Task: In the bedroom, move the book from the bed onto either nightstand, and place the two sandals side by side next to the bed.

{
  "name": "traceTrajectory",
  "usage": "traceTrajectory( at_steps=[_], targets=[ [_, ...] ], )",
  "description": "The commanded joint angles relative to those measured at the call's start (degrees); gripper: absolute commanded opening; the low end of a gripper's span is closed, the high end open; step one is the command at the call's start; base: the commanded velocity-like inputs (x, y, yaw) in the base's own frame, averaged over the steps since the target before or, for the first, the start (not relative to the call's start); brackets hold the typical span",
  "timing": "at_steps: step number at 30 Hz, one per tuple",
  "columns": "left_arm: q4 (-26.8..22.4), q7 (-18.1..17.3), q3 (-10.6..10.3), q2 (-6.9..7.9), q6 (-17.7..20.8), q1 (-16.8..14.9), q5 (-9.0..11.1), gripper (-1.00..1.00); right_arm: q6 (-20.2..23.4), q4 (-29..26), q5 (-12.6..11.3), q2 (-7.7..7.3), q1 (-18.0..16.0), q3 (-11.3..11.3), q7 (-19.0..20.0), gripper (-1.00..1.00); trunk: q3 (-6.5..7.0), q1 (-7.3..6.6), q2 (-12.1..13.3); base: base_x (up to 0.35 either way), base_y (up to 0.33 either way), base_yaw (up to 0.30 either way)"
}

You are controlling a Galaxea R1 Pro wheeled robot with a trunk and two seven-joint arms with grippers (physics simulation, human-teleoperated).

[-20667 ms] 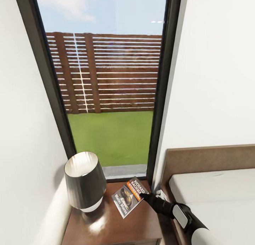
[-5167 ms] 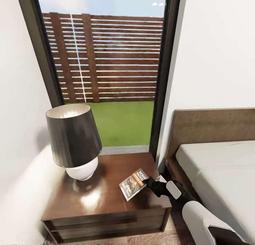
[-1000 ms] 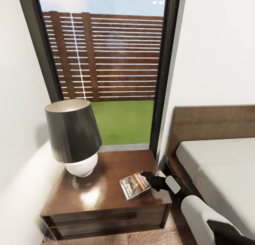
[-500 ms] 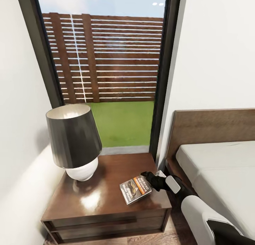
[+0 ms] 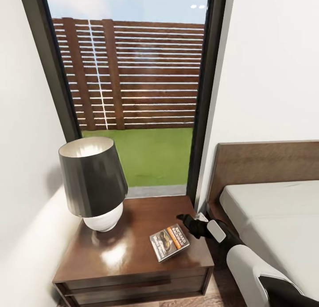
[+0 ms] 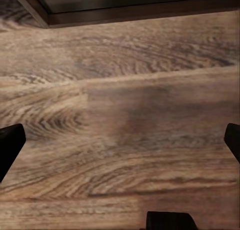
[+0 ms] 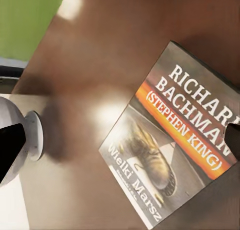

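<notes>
The book (image 5: pixel 169 242), with a dark cover and an orange band, lies flat on the nightstand (image 5: pixel 124 258) near its front right corner. My right gripper (image 5: pixel 182 218) hovers just behind the book's far edge, open and off the cover. In the right wrist view the book (image 7: pixel 175 155) lies under my right gripper (image 7: pixel 120 145), whose fingertips (image 7: pixel 10 150) stand wide apart at the frame's edges. My left gripper (image 6: pixel 120 145) is open over wood-plank floor. The bed (image 5: pixel 274 209) stands to the right of the nightstand. The sandals are out of view.
A lamp (image 5: pixel 93 183) with a dark shade and white base stands on the nightstand's left half. Behind the nightstand is a tall dark-framed window (image 5: pixel 141 98) showing grass and a slatted fence. White walls close in on the left and the right.
My right gripper has drawn back a little from the book's edge, and the book now lies free on the nightstand. The head view has shifted slightly.
</notes>
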Motion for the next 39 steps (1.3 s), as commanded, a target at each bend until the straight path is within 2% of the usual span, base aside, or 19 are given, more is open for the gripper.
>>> traceTrajectory(
  at_steps=[1, 10, 39],
  targets=[
    [0.0, -0.2, -0.4, 0.02, -0.1, 0.0, 0.6, 1.00, -0.1, -0.1, 0.2, 0.07, 0.0, -0.4, 0.2, 1.00, 0.13, -0.24, 0.4, 0.000, 0.000, 0.000],
    [0.0, -0.2, -0.4, 0.10, -0.1, 0.0, 0.6, 1.00, -2.3, -0.1, 0.2, 0.30, 0.0, 0.3, 0.7, 1.00, 1.74, -2.21, 4.0, 0.000, 0.000, 0.000],
    [0.1, -0.2, -0.4, 0.12, -0.1, 0.0, 0.6, 1.00, -3.3, -0.2, 0.8, 0.41, 0.1, 0.5, 0.6, 1.00, 6.95, -8.58, 15.6, 0.000, 0.000, 0.000]
  ],
)
